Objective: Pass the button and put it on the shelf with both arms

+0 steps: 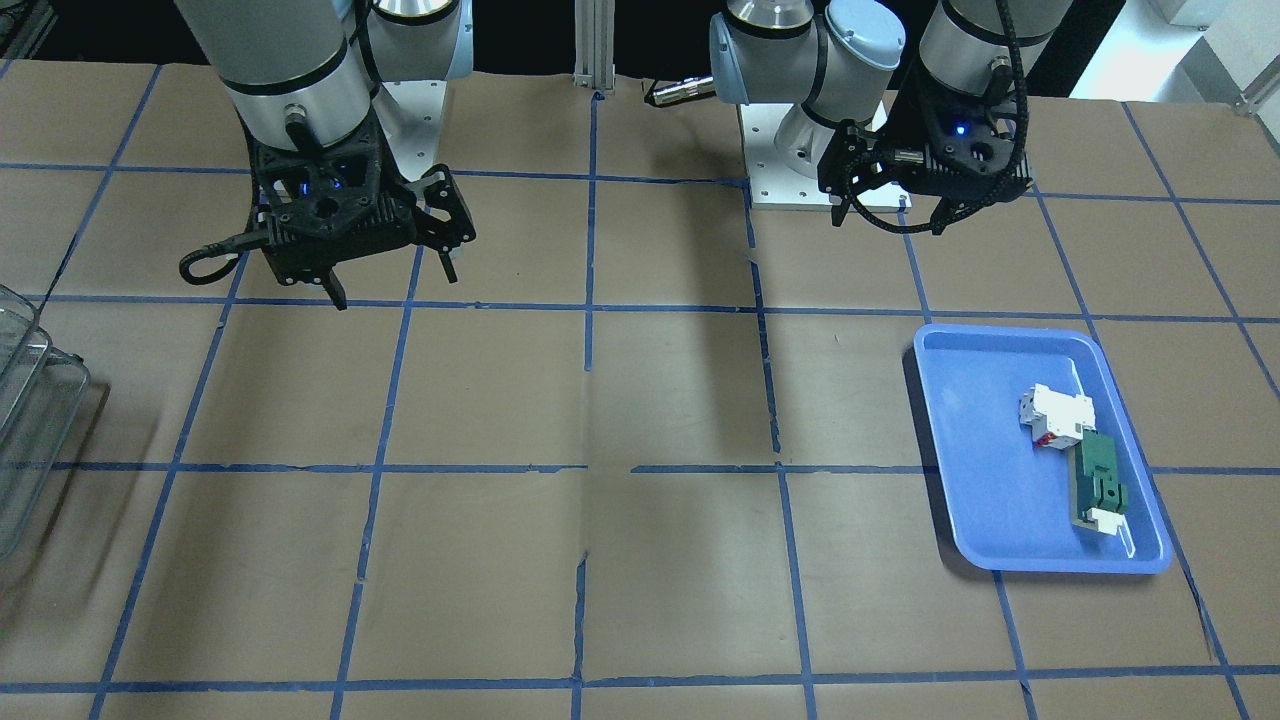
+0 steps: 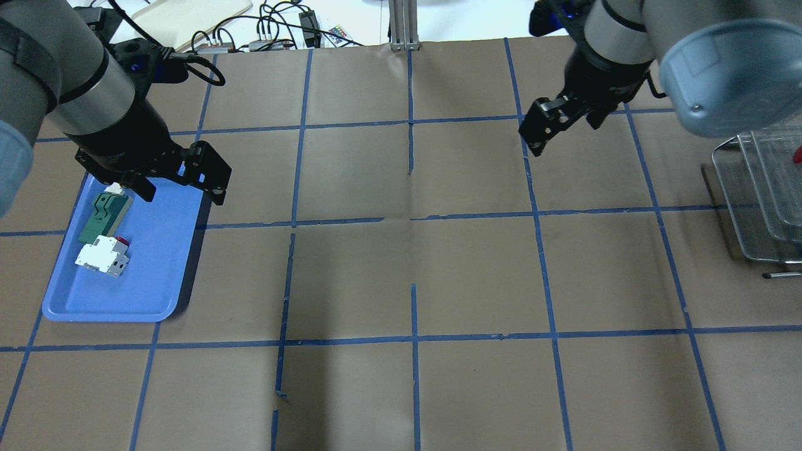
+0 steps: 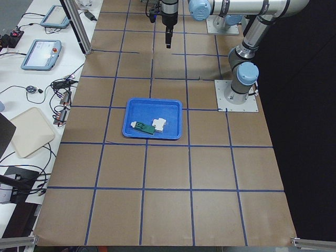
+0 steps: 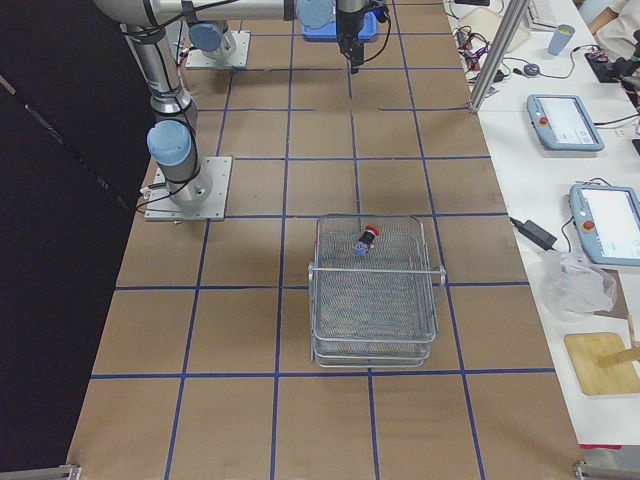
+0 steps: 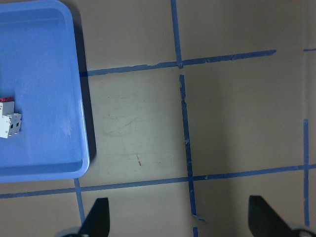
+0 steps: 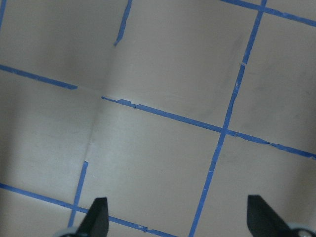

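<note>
Red-ringed button [image 4: 366, 240] inside shelf [image 4: 375, 300], exterior right view

The table [image 2: 476, 275] is covered w/ brown paper [image 1: 480, 580], and lines of blue tape [image 2: 413, 338] divide it into a grid of squares; the tape is torn or broken in some places, and a pale seam runs through the paper near the centre. On the robot's left side a blue tray [image 2: 156, 263] lies flat on the table across two crossing grid lines, and at the right end, well apart from it, the wire-mesh shelf [image 4: 380, 320] stands on the paper. Along the robot's edge, the left arm's base plate [image 3: 237, 97] and the right arm's base plate [image 4: 190, 190] sit flat on the table.
</note>
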Robot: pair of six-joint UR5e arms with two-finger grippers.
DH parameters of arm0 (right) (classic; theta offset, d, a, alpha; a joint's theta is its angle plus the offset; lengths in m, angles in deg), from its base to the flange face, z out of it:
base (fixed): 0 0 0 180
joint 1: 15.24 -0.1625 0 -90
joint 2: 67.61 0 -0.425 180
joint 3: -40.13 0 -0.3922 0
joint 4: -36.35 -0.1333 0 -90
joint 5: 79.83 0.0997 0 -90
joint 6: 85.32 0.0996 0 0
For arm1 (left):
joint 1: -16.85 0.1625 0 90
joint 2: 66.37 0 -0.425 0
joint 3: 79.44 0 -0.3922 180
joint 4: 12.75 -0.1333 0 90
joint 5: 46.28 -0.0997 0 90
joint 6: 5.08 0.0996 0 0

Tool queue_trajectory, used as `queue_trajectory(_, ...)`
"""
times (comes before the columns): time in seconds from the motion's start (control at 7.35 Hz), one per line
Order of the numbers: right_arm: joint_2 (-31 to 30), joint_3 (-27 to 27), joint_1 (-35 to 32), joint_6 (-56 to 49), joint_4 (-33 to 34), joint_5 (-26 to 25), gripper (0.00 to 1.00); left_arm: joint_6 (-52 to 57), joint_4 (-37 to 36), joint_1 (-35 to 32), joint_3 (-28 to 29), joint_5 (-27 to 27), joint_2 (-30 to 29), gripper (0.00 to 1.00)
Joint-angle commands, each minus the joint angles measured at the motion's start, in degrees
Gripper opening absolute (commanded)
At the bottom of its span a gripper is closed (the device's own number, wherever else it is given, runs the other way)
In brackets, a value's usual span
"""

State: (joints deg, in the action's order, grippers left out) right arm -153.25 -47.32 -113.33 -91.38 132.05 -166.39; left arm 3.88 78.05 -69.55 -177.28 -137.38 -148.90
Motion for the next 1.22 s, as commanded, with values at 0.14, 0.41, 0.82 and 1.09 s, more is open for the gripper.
queue_trajectory(0.14,-2.2,3.6,2.0,1.1,-13.2,-3.2,1.00,0.0,0.2,0.0,-0.1,0.1,0.0,1.00)
queue_trajectory(0.41,-1.8,1.3,6.9,0.6,-12.5,-2.0,1.00,0.0,0.5,0.1,-0.1,0.1,0.4,1.00)
queue_trajectory(0.82,-2.1,1.1,5.8,2.4,-9.3,-3.0,1.00,0.7,0.5,0.2,-0.6,-0.1,0.4,1.00)
queue_trajectory(1.09,-2.1,1.1,4.8,1.7,-6.3,-4.8,1.00,0.7,0.5,0.2,-0.6,-0.1,0.3,1.00)
